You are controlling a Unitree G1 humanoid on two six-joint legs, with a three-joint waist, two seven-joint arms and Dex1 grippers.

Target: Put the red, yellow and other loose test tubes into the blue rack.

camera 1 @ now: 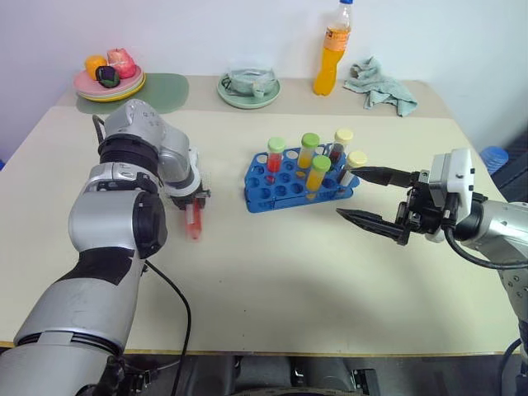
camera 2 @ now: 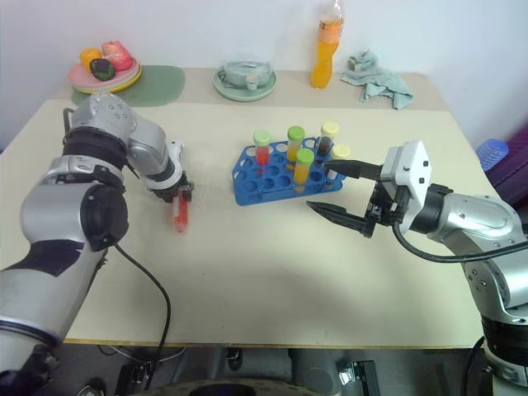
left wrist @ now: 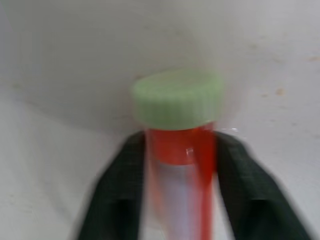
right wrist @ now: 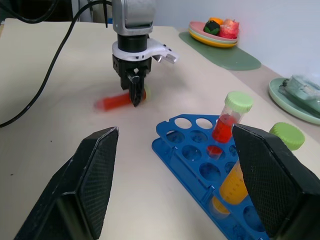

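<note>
Left wrist view alone reveals the red tube's [left wrist: 180, 190] pale green cap, with the left gripper's [left wrist: 180, 195] black fingers clamped on its clear, red-filled body. Head views place it lying on the table [camera 1: 272, 272], left of the blue rack [camera 1: 285, 186]. Right gripper [camera 1: 371, 198], fingers spread and empty, hovers right of the rack.

1. I see a beige table [camera 1: 272, 272] set against a plain white wall [camera 1: 206, 33].
2. Even, soft light falls across it.
3. A dark floor [camera 1: 289, 375] lies below its near edge.
</note>
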